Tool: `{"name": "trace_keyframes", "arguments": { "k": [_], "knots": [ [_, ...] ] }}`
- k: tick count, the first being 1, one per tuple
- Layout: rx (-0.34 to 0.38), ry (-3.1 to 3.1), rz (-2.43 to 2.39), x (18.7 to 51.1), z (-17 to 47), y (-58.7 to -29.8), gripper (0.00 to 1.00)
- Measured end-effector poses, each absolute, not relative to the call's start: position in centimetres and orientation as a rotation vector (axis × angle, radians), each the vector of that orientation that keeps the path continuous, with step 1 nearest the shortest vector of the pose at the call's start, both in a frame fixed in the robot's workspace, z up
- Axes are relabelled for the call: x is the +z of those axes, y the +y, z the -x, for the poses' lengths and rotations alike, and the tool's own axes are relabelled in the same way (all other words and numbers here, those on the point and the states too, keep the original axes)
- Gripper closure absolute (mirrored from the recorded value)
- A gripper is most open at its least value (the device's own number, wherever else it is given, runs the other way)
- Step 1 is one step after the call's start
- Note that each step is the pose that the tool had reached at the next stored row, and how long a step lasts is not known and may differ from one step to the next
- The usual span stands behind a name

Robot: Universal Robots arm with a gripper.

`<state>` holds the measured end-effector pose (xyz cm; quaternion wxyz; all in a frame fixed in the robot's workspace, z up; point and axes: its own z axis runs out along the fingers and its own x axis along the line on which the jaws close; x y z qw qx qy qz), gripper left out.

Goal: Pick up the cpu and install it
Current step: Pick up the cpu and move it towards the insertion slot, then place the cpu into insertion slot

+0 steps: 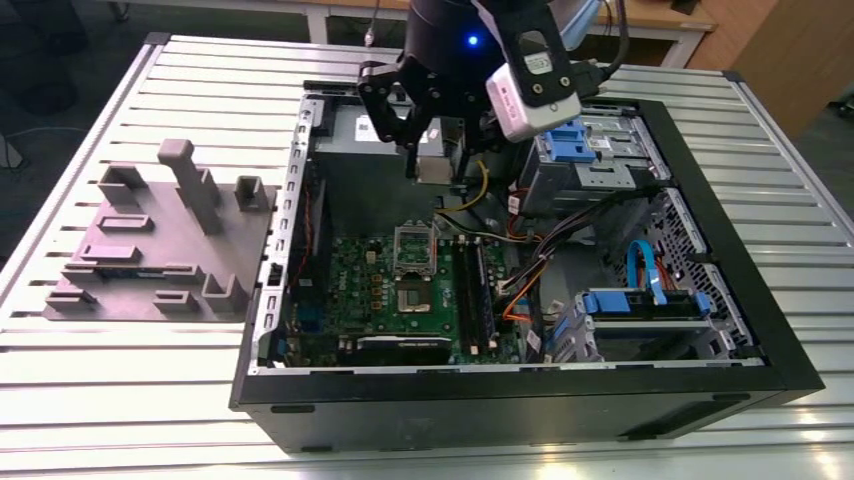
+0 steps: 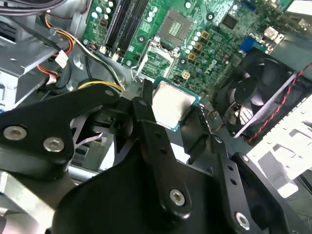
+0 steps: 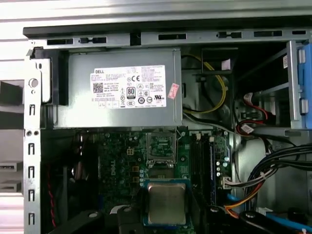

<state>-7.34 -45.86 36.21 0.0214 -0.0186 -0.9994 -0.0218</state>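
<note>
My gripper (image 1: 435, 160) hangs over the open computer case, above the power supply end, shut on the cpu (image 1: 435, 166). The cpu is a small flat square chip with a silver top, and it shows in both wrist views (image 2: 171, 104) (image 3: 166, 203) between the black fingers (image 2: 146, 105), held level. Well below it lies the green motherboard (image 1: 380, 290) with its square metal-framed socket (image 1: 411, 297) (image 2: 175, 22). The socket's load frame (image 3: 161, 146) stands open. The cpu is clear of the board and touches nothing but the fingers.
A grey power supply (image 3: 122, 92) fills the case's far end beside the board. Cable bundles (image 1: 534, 260) and blue drive cages (image 1: 641, 300) crowd the exterior view's right. A black fan (image 2: 258, 92) sits by the board. A grey plastic block tray (image 1: 160, 240) stands on the slatted table outside the case.
</note>
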Motion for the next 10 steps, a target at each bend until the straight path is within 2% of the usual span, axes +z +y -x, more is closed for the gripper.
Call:
{"name": "trace_keyframes", "arguments": {
  "k": [10],
  "knots": [
    [-0.067, -3.097, 0.058, 36.2, 7.15, -45.85, 0.53]
  ]
}}
